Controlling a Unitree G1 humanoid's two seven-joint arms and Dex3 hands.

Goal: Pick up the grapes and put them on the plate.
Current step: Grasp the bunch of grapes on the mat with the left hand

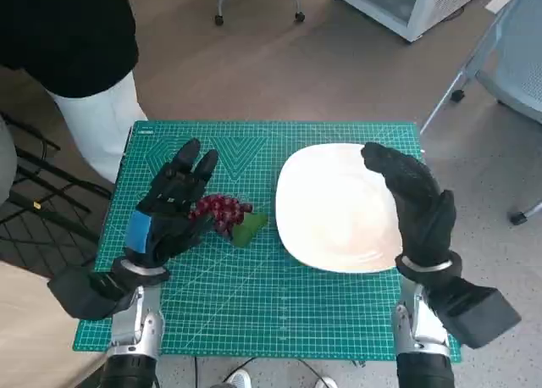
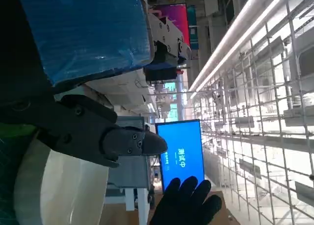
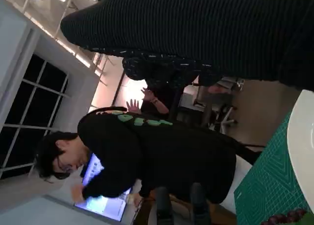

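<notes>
Reaching stage: the left hand (image 1: 169, 208), fingers spread and empty, must close on the grapes (image 1: 220, 211) beside the plate (image 1: 334, 206).

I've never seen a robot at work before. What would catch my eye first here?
Probably the white plate, bare on the right half of a green mat, with the gloved right hand raised over its edge. To its left lies a bunch of dark red grapes with a green leaf, the blue-taped left hand right beside it. A person in black stands past the table.
</notes>
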